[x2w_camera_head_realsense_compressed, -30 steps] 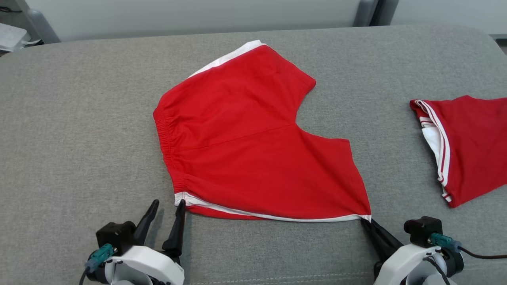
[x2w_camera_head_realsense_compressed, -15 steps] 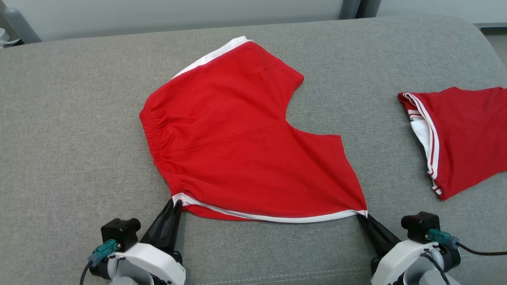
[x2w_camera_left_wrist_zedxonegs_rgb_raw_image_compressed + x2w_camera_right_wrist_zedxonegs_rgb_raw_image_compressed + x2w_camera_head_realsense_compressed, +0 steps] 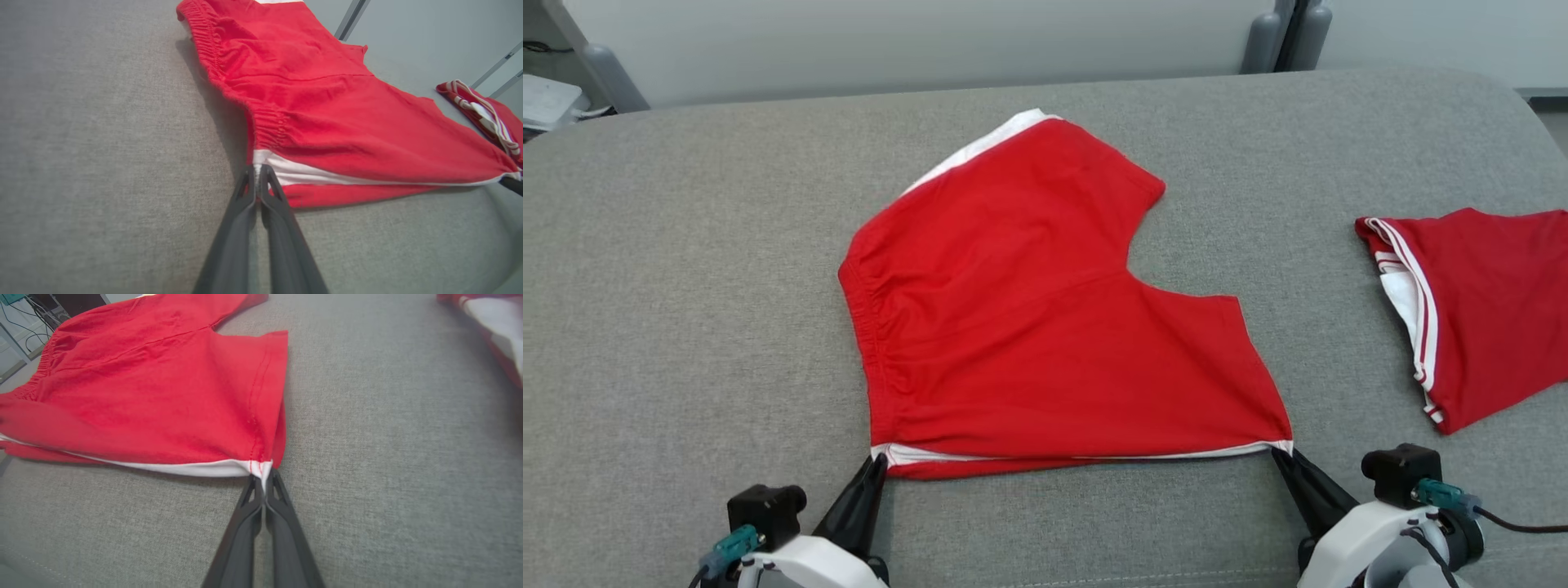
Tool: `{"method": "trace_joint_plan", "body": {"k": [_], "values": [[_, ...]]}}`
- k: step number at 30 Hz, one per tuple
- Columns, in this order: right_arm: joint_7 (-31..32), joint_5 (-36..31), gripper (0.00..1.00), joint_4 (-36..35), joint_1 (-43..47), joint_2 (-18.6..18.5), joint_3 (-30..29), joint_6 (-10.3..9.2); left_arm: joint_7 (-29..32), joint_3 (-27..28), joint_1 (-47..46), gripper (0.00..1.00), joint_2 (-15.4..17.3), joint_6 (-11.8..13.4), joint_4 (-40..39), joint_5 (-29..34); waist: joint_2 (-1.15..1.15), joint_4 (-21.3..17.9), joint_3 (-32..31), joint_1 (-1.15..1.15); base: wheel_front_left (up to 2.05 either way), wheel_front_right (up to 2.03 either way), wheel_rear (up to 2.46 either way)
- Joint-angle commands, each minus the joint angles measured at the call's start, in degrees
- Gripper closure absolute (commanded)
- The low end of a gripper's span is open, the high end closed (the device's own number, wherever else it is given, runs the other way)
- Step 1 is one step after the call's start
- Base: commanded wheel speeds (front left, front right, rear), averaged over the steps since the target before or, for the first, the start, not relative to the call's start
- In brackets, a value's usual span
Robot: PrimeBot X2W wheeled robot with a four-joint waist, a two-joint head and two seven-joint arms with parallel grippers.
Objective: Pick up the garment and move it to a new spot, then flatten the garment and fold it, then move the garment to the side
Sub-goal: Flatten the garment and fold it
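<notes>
Left pincer (image 3: 876, 464) clamped on white-trimmed waistband corner of red soft-knit shorts (image 3: 1045, 327); right pincer (image 3: 1278, 454) clamped on near leg-hem corner. Shorts spread on grey fabric tabletop (image 3: 670, 286), well apart from second red white-striped garment (image 3: 1486, 310), on its left. Cloth light, limp, likely sags between grips; corners the best hold. One second ago left pincer stood apart beside corner; now pinched together, near edge drawn taut.

Grey upholstered surface (image 3: 686, 327), red shorts (image 3: 1029, 310) spread mid-surface, second red garment (image 3: 1486, 310) far right.
</notes>
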Motion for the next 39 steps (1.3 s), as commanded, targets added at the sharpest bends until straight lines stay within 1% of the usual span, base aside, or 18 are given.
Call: {"method": "trace_joint_plan", "body": {"k": [1,8,13,16,25,29,33,39], "values": [[-0.8,0.7,1.00,-0.8,1.2,-1.2,0.3,-0.01,-0.3,2.2,0.6,1.00,1.3,-0.2,-0.5,-0.4,0.00,0.9,-1.3,0.00,0.00,0.00,0.00],[-0.8,0.8,1.00,-1.7,3.6,-2.1,-0.5,-0.01,-0.3,1.5,3.2,1.00,1.9,-0.2,0.6,-0.4,0.00,2.1,-3.6,0.00,0.00,0.00,0.00],[-0.8,0.6,1.00,-2.6,5.7,-2.6,-1.2,-0.01,-0.3,1.9,4.5,1.00,2.1,-0.2,1.8,0.4,0.00,2.0,-4.8,0.00,0.00,0.00,0.00],[-0.8,0.6,1.00,-3.1,7.0,-2.9,-1.8,-0.01,-0.3,1.2,5.5,1.00,2.0,-0.2,2.1,0.8,0.00,2.1,-5.4,0.00,0.00,0.00,0.00],[-0.8,-0.1,1.00,-4.3,9.2,-3.2,-4.0,-0.01,-0.3,1.0,7.0,1.00,1.7,-0.2,1.4,1.9,0.00,3.4,-5.1,0.00,0.00,0.00,0.00],[-0.8,-1.0,1.00,-5.1,8.6,-3.0,-5.6,-0.01,-0.3,1.3,6.0,1.00,1.5,-0.2,0.1,2.5,0.00,3.9,-4.4,0.00,0.00,0.00,0.00],[-0.8,-3.5,1.00,-6.7,6.4,-2.4,-9.2,-0.01,-0.3,1.9,3.7,1.00,0.8,-0.2,-4.0,1.8,0.00,4.4,-3.3,0.00,0.00,0.00,0.00],[-0.8,-8.0,1.00,-7.1,-1.2,-2.8,-11.7,-0.01,-0.3,1.5,-1.0,1.00,0.9,-0.2,-8.1,0.1,0.00,5.7,-0.6,0.00,0.00,0.00,0.00]]}}
